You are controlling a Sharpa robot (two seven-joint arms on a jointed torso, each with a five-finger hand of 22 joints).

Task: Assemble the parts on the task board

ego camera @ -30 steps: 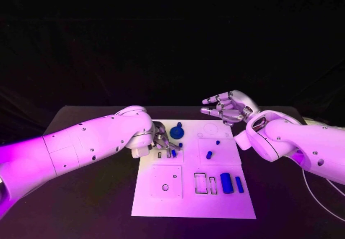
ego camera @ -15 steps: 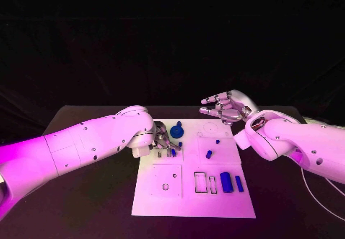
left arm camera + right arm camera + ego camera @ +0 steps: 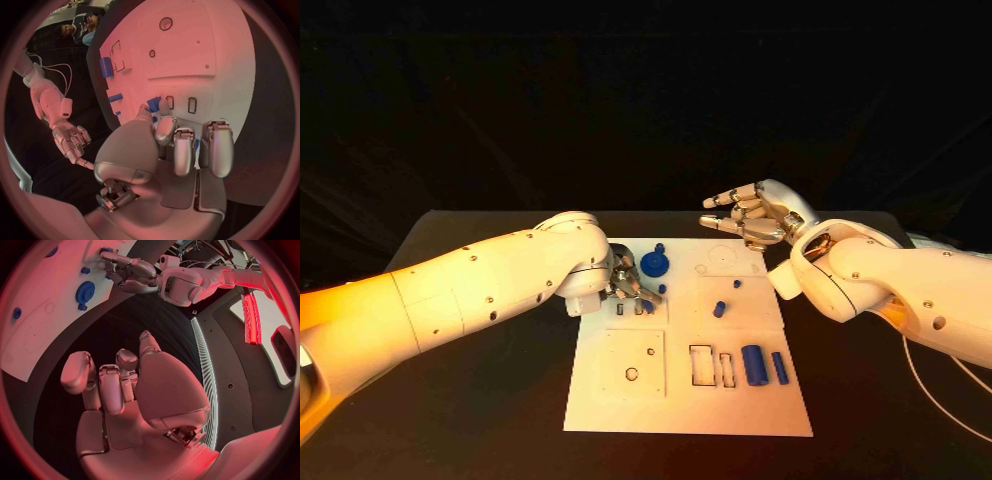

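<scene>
The white task board [image 3: 678,400] lies in the middle of the table. My left hand [image 3: 625,283] is low over its far left part and pinches a small blue piece [image 3: 648,306] between thumb and finger, beside a row of narrow slots [image 3: 192,105]; the piece [image 3: 154,106] stands by the thumb. A round blue part [image 3: 655,265] sits just beyond the hand. Two small blue pegs [image 3: 720,310] stand on the right panel. A blue cylinder [image 3: 753,366] and a blue bar [image 3: 779,369] lie lower right. My right hand [image 3: 750,215] hovers past the far right corner, holding nothing.
Rectangular cut-outs [image 3: 702,367] lie beside the cylinder, and a square panel with a round hole [image 3: 632,374] takes up the near left of the board. Black table [image 3: 473,400] surrounds the board on all sides. My left forearm [image 3: 473,290] crosses the table's left side.
The left hand's fingers have shifted slightly at the slots with the small blue piece. The right hand has stayed where it was.
</scene>
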